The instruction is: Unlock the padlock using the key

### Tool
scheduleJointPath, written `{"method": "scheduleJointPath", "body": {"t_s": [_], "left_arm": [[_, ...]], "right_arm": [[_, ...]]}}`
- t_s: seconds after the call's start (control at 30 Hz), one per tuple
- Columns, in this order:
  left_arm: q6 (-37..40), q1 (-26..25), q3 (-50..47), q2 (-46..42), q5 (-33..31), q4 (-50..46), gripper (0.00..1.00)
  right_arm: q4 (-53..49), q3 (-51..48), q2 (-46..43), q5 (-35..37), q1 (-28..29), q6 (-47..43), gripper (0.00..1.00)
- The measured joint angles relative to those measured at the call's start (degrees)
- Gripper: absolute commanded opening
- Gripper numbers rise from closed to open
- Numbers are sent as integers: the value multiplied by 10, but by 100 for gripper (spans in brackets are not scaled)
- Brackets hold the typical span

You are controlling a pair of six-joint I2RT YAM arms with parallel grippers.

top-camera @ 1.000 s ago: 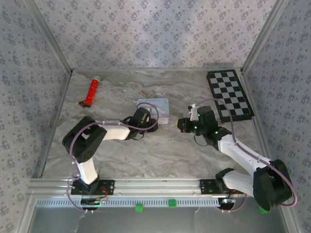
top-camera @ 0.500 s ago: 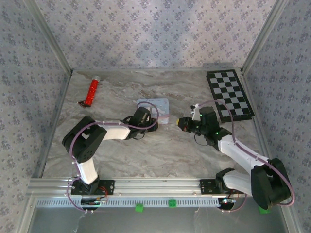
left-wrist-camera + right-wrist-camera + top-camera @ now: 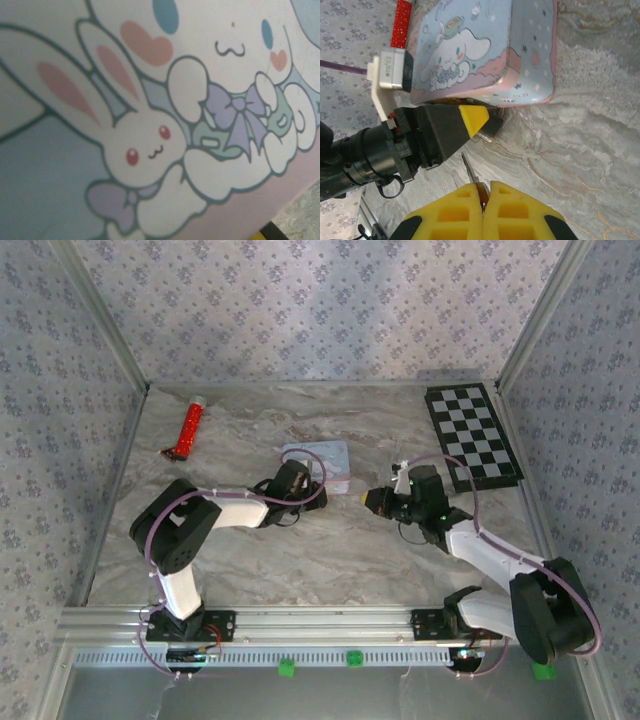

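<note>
Nearest me, the right gripper (image 3: 485, 186) has its yellow fingers pressed tight together on the key (image 3: 468, 169), whose thin blade pokes out toward the padlock (image 3: 490, 128). That small dark block is just beside the pink edge of the tin (image 3: 485, 45), touching the yellow tip of the left gripper (image 3: 476, 120). Whether those fingers actually clamp it, I cannot tell. Key and padlock are near but apart. Farther back on the table (image 3: 330, 550) lie a red tube (image 3: 190, 425) on the left and a checkerboard (image 3: 472, 435) on the right.
</note>
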Motion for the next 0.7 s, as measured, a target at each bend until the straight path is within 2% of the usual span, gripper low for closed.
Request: {"method": "scheduleJointPath", "body": {"t_s": [0.7], "left_arm": [[-101,23,9,0,91,33,16]], "right_arm": [[221,-30,200,-86,7,179,0]]}}
